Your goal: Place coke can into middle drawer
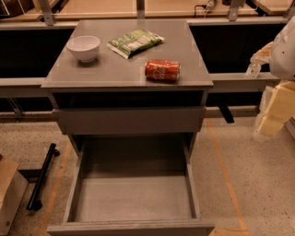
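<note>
Speckled floor (258, 184) with orange tape lines (227, 175); pale wooden worktops (106, 8) behind.

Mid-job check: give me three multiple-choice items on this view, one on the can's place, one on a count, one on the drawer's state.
1. Where is the can?
A. in the middle drawer
B. on the cabinet top
C. in the gripper

2. How many things lie on the cabinet top?
A. two
B. three
C. four

3. The middle drawer is:
A. shut
B. pulled out, with a bag inside
C. pulled out, with nothing inside

Key:
1 B: the can lies on its side near the top's front right, and the gripper is apart from it at the view's right edge.
2 B: bowl, bag and can.
3 C: its bare grey floor shows.
</note>
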Motion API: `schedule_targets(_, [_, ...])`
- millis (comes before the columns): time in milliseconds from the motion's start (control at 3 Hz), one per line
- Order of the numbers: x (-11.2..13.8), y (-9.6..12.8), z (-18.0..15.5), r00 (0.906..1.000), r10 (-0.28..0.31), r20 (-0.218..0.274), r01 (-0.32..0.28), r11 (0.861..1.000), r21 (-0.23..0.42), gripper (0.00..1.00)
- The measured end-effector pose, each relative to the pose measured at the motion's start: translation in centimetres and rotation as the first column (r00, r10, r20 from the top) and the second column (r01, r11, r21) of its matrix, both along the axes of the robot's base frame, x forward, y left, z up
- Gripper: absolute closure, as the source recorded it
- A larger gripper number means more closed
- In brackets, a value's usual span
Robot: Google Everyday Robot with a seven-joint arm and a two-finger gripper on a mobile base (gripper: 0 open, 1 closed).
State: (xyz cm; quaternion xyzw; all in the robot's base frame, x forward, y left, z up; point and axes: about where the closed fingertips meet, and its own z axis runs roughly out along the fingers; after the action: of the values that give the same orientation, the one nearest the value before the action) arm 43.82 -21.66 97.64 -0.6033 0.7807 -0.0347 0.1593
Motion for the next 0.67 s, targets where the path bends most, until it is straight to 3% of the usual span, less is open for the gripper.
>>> schedule_targets(667, [1.1, 0.8, 0.3, 0.9995, 0.016, 0.029, -0.017, 0.999, 0.027, 0.00])
